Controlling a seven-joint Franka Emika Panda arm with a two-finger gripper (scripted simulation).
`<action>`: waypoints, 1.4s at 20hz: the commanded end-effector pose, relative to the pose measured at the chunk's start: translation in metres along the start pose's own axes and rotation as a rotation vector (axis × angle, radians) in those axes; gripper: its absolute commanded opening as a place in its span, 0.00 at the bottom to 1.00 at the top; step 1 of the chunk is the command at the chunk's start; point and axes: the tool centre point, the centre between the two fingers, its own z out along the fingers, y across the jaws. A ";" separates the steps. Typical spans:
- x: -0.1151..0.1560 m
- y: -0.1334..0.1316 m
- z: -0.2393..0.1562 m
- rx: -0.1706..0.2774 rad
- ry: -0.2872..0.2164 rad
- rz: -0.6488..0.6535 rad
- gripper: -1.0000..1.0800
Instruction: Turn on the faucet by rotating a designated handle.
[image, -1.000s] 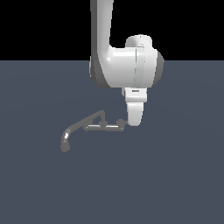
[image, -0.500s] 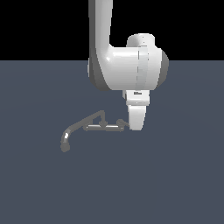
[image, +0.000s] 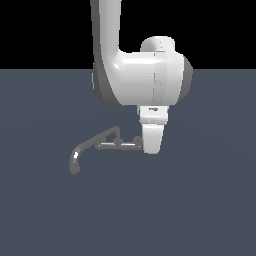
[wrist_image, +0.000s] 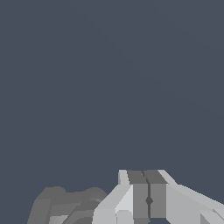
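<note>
The exterior view looks level across the surface from some way off, taking in the whole faucet and the arm above it. The wrist view sits close over the fingers, facing the surface, sharing only a faucet part.

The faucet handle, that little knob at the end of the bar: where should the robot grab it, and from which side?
Probably the handle itself, the small stub at the crossbar's end on the exterior view's right, not the long curved spout of the faucet. Coming from above seems best, since the gripper hangs right beside it. Whether the fingers touch it cannot be told.
</note>
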 end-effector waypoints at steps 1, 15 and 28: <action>-0.013 0.001 0.000 -0.001 -0.002 -0.009 0.00; -0.046 -0.011 0.000 -0.008 0.001 0.000 0.00; -0.033 -0.025 0.000 -0.028 0.014 0.032 0.00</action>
